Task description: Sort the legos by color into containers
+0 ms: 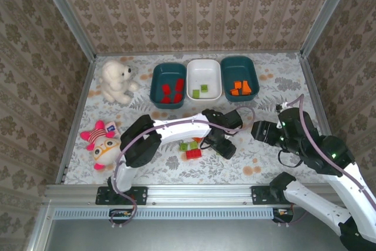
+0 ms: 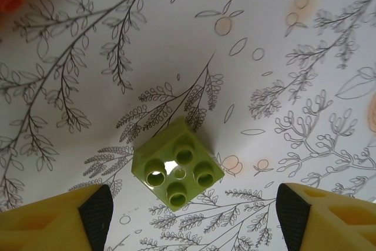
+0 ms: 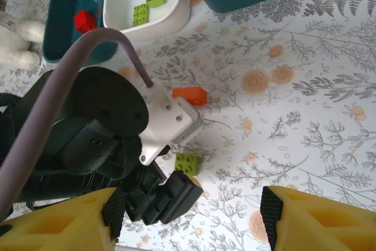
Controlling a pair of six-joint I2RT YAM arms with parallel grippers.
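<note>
Legos: red (image 1: 172,91) left tub (image 1: 156,78) | green (image 1: 200,91) white tub (image 1: 204,69) | orange (image 1: 243,89) right tub (image 1: 238,63) | pincers (image 2: 194,213) (image 3: 192,213) spread

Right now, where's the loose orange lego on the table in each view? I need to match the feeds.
Top external: the loose orange lego lies just left of the left gripper.
Left wrist: top-left corner, cut off by the frame.
Right wrist: centre, above the green lego.
Shared landmark: the left gripper, open over that green lego.

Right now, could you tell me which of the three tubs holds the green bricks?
The white middle tub, with two green bricks; the left teal tub holds red bricks, the right teal tub orange bricks.
</note>
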